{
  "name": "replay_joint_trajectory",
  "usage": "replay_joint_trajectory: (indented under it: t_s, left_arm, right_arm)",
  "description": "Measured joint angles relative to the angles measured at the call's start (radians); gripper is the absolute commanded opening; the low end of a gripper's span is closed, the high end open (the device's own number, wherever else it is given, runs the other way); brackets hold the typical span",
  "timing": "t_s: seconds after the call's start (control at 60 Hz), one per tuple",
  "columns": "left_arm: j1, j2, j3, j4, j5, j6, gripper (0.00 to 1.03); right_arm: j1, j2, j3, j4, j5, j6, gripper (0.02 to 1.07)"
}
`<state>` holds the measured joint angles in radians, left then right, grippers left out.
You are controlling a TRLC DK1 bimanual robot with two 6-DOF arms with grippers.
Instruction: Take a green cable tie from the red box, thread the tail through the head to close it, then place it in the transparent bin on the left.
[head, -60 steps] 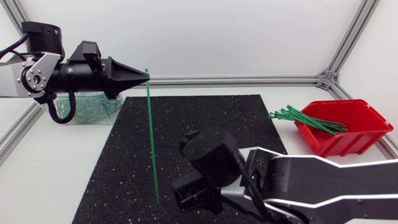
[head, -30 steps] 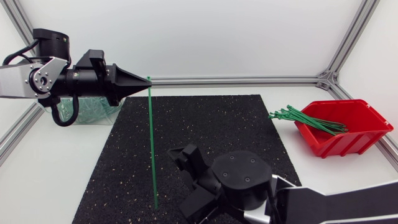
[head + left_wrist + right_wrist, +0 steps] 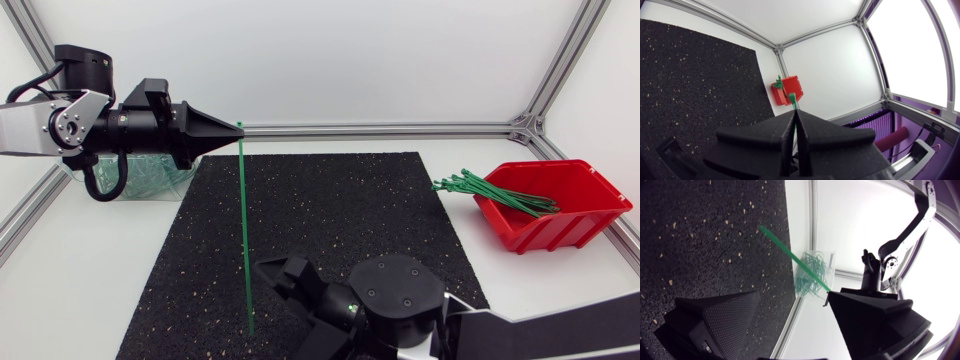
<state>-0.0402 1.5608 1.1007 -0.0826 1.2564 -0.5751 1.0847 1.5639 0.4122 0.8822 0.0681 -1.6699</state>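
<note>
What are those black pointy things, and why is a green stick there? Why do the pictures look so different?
Those are two robot arms with black pinchers called grippers. One picture looks down from above the table. There the left gripper pinches one end of a green cable tie above the black mat. The right gripper is open near the tie's other end. More ties lie in the red box and in the clear bin. The other two pictures come from small cameras on each arm, so each shows its own gripper up close.
</note>
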Motion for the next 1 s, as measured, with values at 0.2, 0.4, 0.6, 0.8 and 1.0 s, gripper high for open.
replay_joint_trajectory:
  t_s: [0.2,0.4,0.6,0.8,1.0]
  left_arm:
    - [0.000,0.003,0.000,0.000,0.000,0.000,0.03]
    - [0.008,0.003,0.000,0.000,0.000,0.000,0.03]
    - [0.006,0.003,0.000,-0.018,0.000,0.000,0.03]
    - [0.005,0.003,0.000,-0.019,0.000,0.000,0.03]
    - [0.005,0.005,0.000,-0.026,0.000,0.000,0.03]
  right_arm:
    - [-0.005,0.002,0.000,0.031,-0.214,-0.006,1.02]
    - [-0.008,0.007,0.000,0.074,-0.252,-0.001,1.02]
    - [-0.041,0.074,0.001,0.087,-0.224,-0.018,0.79]
    - [-0.047,0.086,0.001,0.095,-0.225,-0.034,0.61]
    - [-0.037,0.086,0.006,0.105,-0.225,-0.044,0.61]
